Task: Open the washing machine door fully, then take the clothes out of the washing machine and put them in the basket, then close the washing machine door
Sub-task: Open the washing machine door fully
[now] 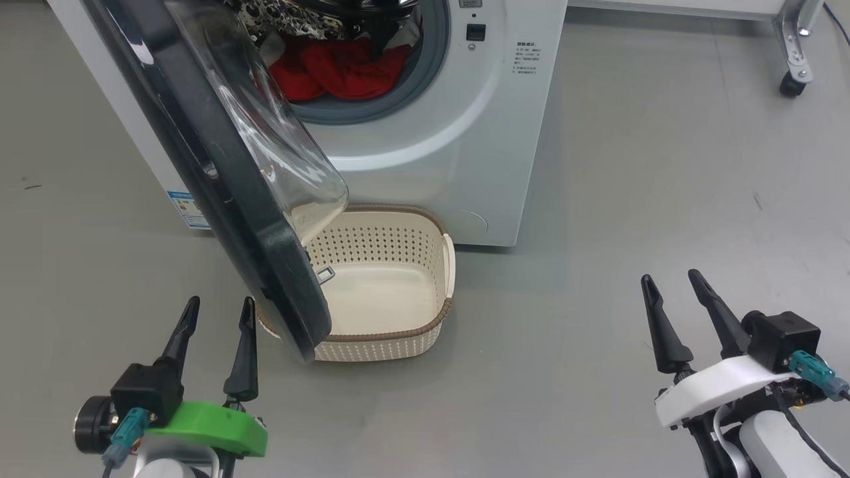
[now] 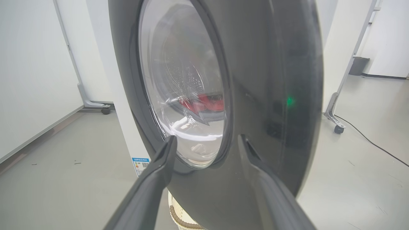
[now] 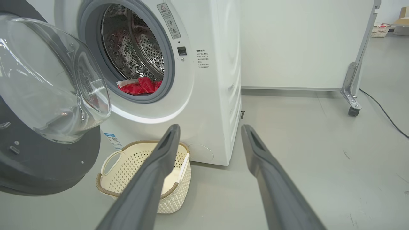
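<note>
Red clothes [image 1: 339, 70] in the washing machine [image 1: 451, 153], basket [image 1: 398, 346] empty; left gripper [image 1: 220, 304] and right gripper [image 1: 669, 276] spread wide, empty.

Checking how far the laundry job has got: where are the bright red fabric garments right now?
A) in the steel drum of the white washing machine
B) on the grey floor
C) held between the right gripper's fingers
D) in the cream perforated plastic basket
A: the bright red clothes lie in the steel drum of the white washing machine, and the left gripper and right gripper are open, holding nothing.
</note>
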